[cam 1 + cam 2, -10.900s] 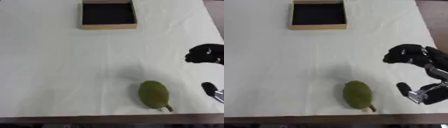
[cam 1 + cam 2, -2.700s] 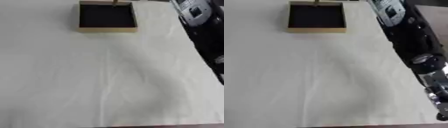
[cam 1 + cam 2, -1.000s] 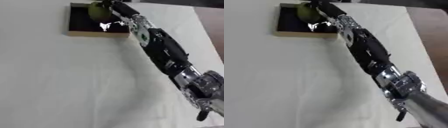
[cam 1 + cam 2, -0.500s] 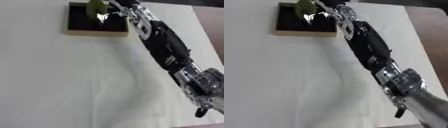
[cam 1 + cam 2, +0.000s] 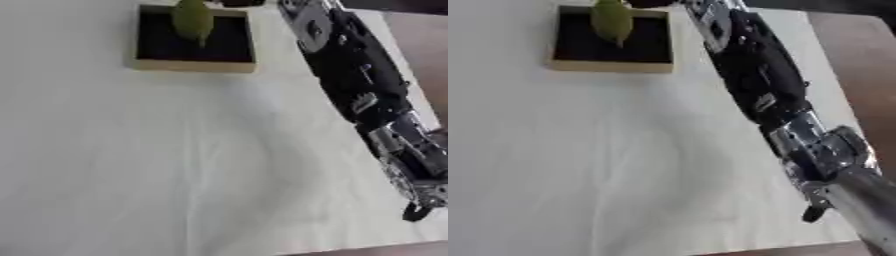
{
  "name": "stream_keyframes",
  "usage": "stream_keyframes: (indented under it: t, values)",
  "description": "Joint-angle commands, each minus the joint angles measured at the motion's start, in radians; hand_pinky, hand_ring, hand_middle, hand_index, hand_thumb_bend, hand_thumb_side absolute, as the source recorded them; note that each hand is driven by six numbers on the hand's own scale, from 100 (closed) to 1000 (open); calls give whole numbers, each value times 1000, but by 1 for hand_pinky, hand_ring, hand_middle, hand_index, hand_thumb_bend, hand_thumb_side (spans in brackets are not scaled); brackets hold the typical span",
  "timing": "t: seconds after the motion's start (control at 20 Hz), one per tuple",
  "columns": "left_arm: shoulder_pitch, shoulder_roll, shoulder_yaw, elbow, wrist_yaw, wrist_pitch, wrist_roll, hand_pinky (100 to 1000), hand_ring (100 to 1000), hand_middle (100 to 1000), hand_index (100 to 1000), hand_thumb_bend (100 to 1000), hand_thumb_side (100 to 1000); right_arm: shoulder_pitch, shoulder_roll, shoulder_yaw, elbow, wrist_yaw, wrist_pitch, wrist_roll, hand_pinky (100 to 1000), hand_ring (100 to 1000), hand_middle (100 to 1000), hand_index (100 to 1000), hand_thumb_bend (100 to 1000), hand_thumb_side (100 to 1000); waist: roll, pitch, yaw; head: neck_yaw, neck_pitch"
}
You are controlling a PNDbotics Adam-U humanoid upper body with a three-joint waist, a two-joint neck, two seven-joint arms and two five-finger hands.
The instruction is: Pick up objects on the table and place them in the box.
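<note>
While in box (image 5: 194,64), unlabelled green fruit (image 5: 192,20)

At about eleven o'clock a shallow wooden box (image 5: 194,66) with a dark inside sits on the pale worktop (image 5: 157,165). A green, oval fruit (image 5: 192,20) lies in its middle, reaching past the far rim. The robot's right arm (image 5: 359,95) runs from five o'clock to twelve; its robot hand is cut off at the top edge.

The green fruit (image 5: 192,20) has left the surface. It now lies in the box (image 5: 194,64). The right arm (image 5: 350,75) has reached across to it.
</note>
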Motion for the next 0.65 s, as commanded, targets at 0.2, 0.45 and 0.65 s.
stream_keyframes:
  t: [0.2,0.45,0.65]
  values:
    - [9,32,20,-20,-8,2,15,683,802,772,765,100,567,146,-196,-34,-384,-244,136,-97,809,805,701,849,100,191,10,-40,-21,45,19]
    - [17,34,25,-20,-12,2,25,683,801,770,764,100,567,385,-337,-88,-705,-390,228,-209,811,783,675,816,100,100,18,-49,-45,81,29]
    - [22,36,28,-20,-13,0,34,683,800,768,764,100,566,547,-389,-133,-793,-434,189,-286,798,749,626,766,100,100,32,-55,-69,121,30]
